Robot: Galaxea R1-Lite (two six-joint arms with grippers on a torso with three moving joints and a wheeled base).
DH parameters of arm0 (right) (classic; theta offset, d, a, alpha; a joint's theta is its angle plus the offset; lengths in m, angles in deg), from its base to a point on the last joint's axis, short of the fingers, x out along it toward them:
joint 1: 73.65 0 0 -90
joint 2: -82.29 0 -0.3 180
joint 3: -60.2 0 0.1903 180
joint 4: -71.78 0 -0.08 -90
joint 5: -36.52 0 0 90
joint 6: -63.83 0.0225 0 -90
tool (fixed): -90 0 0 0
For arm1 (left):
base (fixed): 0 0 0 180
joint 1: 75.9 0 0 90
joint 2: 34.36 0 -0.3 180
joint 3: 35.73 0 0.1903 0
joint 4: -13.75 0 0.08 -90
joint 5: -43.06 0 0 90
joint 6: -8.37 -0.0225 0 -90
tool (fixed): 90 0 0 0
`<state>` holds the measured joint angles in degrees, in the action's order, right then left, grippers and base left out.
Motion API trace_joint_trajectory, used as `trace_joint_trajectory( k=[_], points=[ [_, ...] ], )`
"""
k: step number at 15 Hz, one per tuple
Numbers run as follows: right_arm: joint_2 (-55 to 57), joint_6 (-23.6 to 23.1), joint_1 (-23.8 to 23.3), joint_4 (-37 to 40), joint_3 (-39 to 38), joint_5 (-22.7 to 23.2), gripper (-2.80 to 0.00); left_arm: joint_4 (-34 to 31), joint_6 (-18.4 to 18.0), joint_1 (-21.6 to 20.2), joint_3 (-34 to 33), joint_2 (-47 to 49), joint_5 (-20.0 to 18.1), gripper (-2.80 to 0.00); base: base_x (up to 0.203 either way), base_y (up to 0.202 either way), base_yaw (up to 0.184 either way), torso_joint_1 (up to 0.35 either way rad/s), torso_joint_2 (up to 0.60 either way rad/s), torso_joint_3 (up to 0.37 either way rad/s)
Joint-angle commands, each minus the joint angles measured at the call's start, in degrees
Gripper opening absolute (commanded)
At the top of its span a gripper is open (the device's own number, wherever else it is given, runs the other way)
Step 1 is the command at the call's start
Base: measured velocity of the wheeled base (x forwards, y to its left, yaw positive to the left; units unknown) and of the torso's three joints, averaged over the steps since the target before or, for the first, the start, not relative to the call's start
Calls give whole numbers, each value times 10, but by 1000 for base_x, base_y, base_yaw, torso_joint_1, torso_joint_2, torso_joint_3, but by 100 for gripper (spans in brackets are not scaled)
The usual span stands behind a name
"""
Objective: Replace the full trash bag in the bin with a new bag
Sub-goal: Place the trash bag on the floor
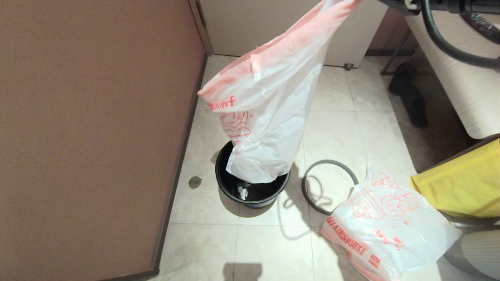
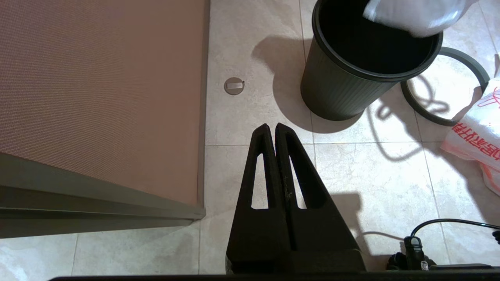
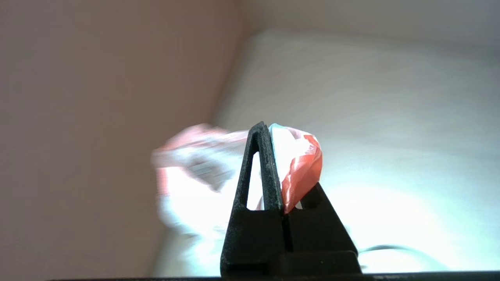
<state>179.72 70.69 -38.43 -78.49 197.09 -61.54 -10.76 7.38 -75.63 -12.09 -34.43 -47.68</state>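
Head view: looked steeply down from above at the tiled floor, taking in the bin [image 1: 253,183] and loose grey ring [image 1: 329,185].
Left wrist view: low, close behind shut fingers [image 2: 276,134], faced the same bin [image 2: 351,78] and ring [image 2: 449,86].
Right wrist view: raised, faced pale wall, fingers [image 3: 261,164] near.

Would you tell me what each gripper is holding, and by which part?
The right gripper holds the full trash bag by its pink-red handle; the left gripper holds nothing.
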Motion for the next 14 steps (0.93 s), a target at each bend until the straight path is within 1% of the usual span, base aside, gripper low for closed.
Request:
trace_joint_trajectory(
  k=[1, 4, 5, 6, 10, 14],
  points=[
    [-12, -42, -57, -29, 0, -113, -280, 0, 0, 0, 0, 1, 0, -280, 0, 0, 0, 0, 0, 0],
    [35, -93, -186, -142, -1, -117, -280, 0, 0, 0, 0, 1, 0, -280, 0, 0, 0, 0, 0, 0],
    [60, -111, -217, -191, -1, -123, -280, 0, 0, 0, 0, 1, 0, -280, 0, 0, 0, 0, 0, 0],
    [78, -125, -240, -213, -1, -128, -280, 0, 0, 0, 0, 1, 0, -280, 0, 0, 0, 0, 0, 0],
    [169, -136, -289, -236, -1, -130, -280, 0, 0, 0, 0, 1, 0, -280, 0, 0, 0, 0, 0, 0],
    [332, -144, -330, -268, -1, -122, -280, 0, -1, 0, 0, 1, 0, -280, 0, 0, 0, 0, 0, 0]
  ],
)
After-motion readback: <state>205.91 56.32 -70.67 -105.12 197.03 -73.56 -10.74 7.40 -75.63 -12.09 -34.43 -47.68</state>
